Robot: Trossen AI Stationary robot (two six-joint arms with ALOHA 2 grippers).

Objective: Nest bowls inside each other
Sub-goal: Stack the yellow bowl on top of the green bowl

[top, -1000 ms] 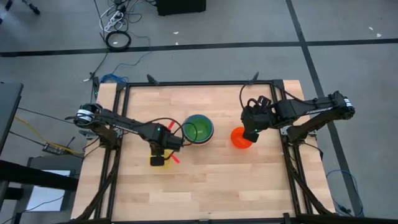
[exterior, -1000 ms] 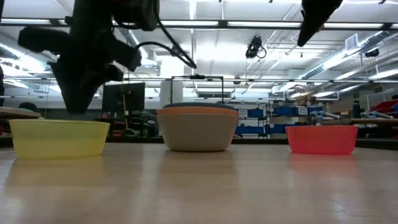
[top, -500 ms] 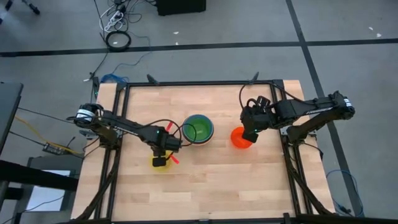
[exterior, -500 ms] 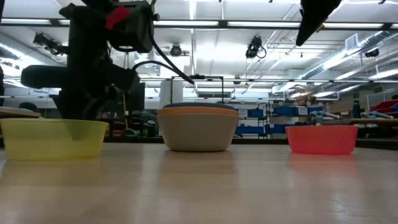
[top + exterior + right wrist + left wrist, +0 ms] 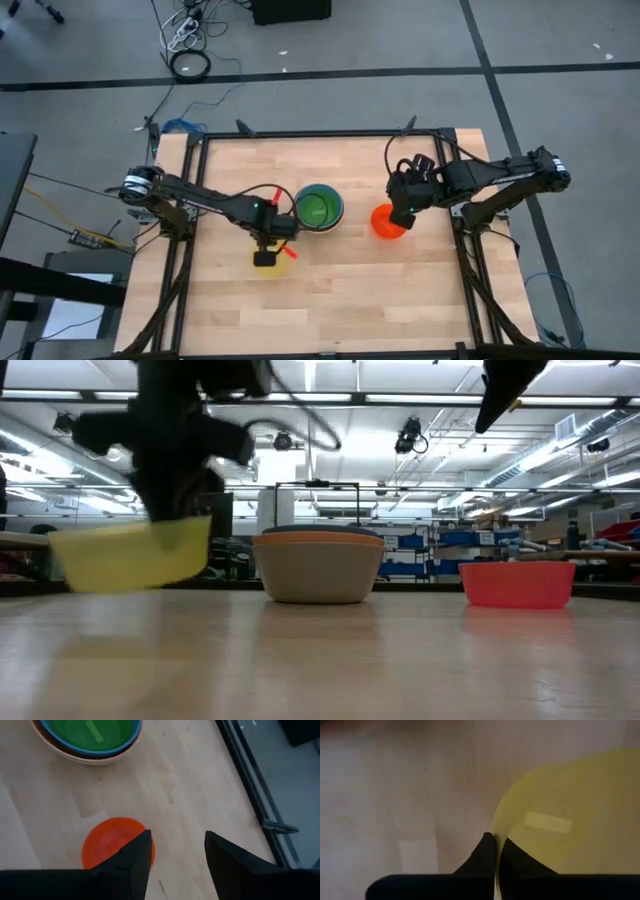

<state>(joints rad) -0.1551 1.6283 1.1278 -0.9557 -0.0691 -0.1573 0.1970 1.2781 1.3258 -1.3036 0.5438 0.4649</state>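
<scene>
Yellow plastic, thin-walled & glossy: that's the small round yellow bowl (image 5: 130, 555) I've got pinched by its rim in my left gripper (image 5: 495, 851), jaws closed tight on the wall, one finger inside, one out. Low view shows it off the wooden table (image 5: 350, 300) and a bit tilted.

Step in hand, as I judge it: carry it over to the stack (image 5: 318, 565), a grey round bowl outermost w/ orange and blue rims showing, and the small green bowl (image 5: 95, 731) innermost. To do it well I'd level the bowl, centre it over the green one, lower till it seats, then let go. A rim pinch on slick plastic may swing or slip, so go slow.

My right gripper (image 5: 172, 850) hangs w/ jaws part open just above the small round red bowl (image 5: 116, 842), gripping nothing.
</scene>
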